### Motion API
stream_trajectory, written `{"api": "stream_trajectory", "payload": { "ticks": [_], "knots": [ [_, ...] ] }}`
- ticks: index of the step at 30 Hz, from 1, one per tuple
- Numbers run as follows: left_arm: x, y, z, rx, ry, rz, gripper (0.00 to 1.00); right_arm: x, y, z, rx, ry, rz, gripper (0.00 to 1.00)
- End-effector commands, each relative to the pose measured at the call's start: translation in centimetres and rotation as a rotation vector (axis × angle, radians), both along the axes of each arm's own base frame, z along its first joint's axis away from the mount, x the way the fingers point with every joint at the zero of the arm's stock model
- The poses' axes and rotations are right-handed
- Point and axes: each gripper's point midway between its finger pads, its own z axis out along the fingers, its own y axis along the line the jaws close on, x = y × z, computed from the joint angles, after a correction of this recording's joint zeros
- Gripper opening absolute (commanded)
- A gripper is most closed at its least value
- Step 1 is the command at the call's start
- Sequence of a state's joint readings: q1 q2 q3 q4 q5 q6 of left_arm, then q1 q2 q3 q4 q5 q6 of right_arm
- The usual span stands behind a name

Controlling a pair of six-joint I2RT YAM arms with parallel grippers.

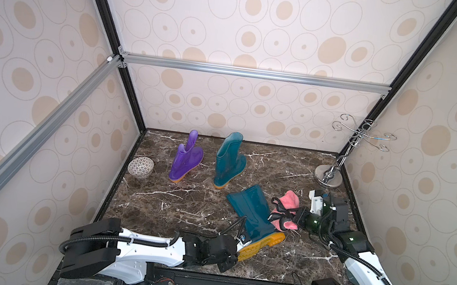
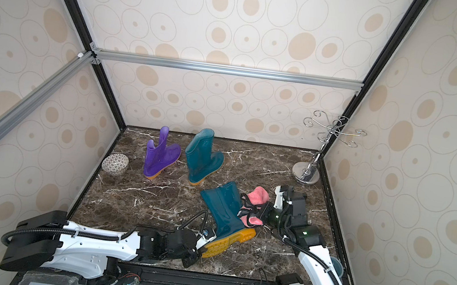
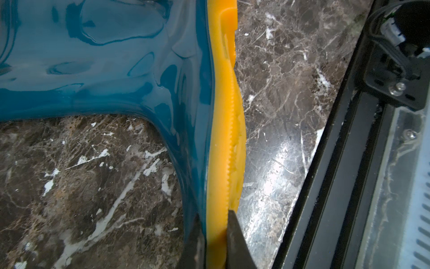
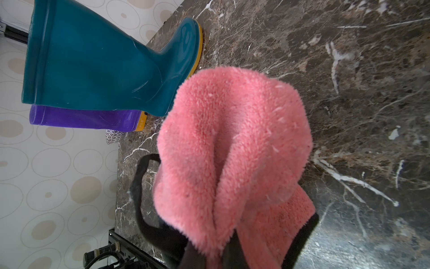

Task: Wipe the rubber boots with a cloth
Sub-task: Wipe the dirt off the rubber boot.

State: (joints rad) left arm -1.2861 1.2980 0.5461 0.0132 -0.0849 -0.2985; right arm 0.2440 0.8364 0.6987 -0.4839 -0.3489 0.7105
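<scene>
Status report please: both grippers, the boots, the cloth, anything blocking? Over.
Left gripper shut on lying teal boot, at its sole. Right gripper shut on cloth, beside that boot. Purple boot and second teal boot upright behind, not blocking.

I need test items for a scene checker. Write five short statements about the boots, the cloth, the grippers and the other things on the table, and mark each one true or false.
1. The left gripper is clamped on the sole of the lying teal boot. True.
2. The right gripper is open and empty. False: it is shut on the pink cloth.
3. The purple boot lies on its side. False: it stands upright next to the standing teal boot.
4. A patterned bowl sits on the table beside the purple boot. True.
5. The metal stand lies across the lying teal boot. False: it stands upright in a back corner, apart from the boots.
</scene>
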Motion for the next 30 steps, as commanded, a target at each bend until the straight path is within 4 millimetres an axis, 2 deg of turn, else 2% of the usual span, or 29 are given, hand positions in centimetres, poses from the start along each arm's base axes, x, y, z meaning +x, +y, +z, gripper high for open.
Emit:
{"api": "stream_trajectory", "payload": {
  "ticks": [1,4,9,12,14,17,21,23,24,30],
  "knots": [
    [-0.2,0.7,-1.9,0.077,0.022,-0.002,0.12,0.0,0.6,-1.1,0.026,0.04,0.006,0.0],
    [-0.4,0.6,-2.1,0.077,0.031,-0.011,0.11,0.4,1.4,-2.8,0.03,0.086,0.019,0.0],
    [-0.4,0.6,-2.5,0.091,0.034,-0.014,0.03,-0.6,6.0,-6.1,-0.061,0.141,0.137,0.0],
    [-0.4,0.8,-2.6,0.088,0.035,-0.011,0.0,-0.6,8.3,-7.6,-0.029,0.123,0.155,0.0],
    [-0.5,0.8,-2.7,0.085,0.038,-0.013,0.0,0.1,9.3,-9.0,0.016,0.117,0.142,0.0],
    [-0.6,0.7,-2.8,0.091,0.038,-0.023,0.0,1.7,10.3,-11.6,-0.041,0.182,0.144,0.0],
    [-0.7,0.6,-2.9,0.091,0.043,-0.028,0.0,4.4,13.0,-14.4,-0.048,0.246,0.16,0.0],
    [-0.7,0.7,-2.8,0.083,0.043,-0.024,0.0,6.0,13.6,-14.8,-0.05,0.234,0.138,0.0],
    [-0.7,0.8,-2.8,0.083,0.043,-0.02,0.0,6.9,13.9,-14.3,-0.043,0.203,0.123,0.0],
    [-0.7,0.7,-2.8,0.077,0.045,-0.021,0.0,11.1,13.2,-12.7,-0.093,0.1,-0.031,0.0]
  ]
}}
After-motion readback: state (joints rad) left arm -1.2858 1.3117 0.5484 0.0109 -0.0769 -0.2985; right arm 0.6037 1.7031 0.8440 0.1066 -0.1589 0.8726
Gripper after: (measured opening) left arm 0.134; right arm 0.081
